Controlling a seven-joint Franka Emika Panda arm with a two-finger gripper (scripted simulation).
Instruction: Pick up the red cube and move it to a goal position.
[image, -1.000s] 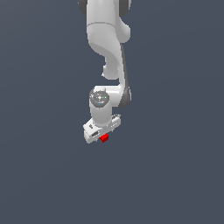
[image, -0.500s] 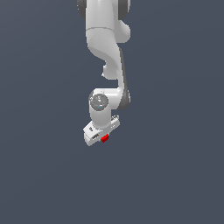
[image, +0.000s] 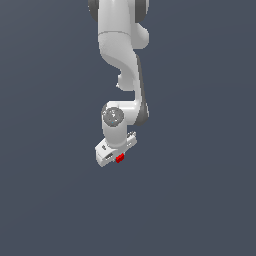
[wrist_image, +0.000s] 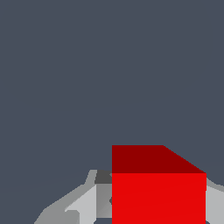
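Presently my gripper (image: 118, 156) hangs at the low end of my arm (image: 122, 55), which drops from the upper edge of the exterior view and bends at a rounded wrist joint (image: 113, 116) before ending in the white hand. Red cube (image: 120, 158) sits right at the tip of that hand, toward five o'clock from the wrist joint, its bright face poking out below the white casing near the middle of its width in the exterior view. It is far smaller than the hand around it. Hand tilted, not hanging square. In the wrist view the red cube (wrist_image: 158, 192) fills much of the picture near the lens: one bright face toward the camera, one darker face slanting away behind it. Pale grey finger (wrist_image: 85, 203) touches the cube on one side, and a sliver of grey shows against the opposite side, so I read my jaws as narrowed and clamped onto the cube, holding it between them. Cube's edges look straight and level against the finger, no visible twist in the grip. Background in both views is one flat slate-blue field; I can make out no surface, edge or shadow beneath the cube, so I cannot tell from these views whether it rests on anything or hangs free.
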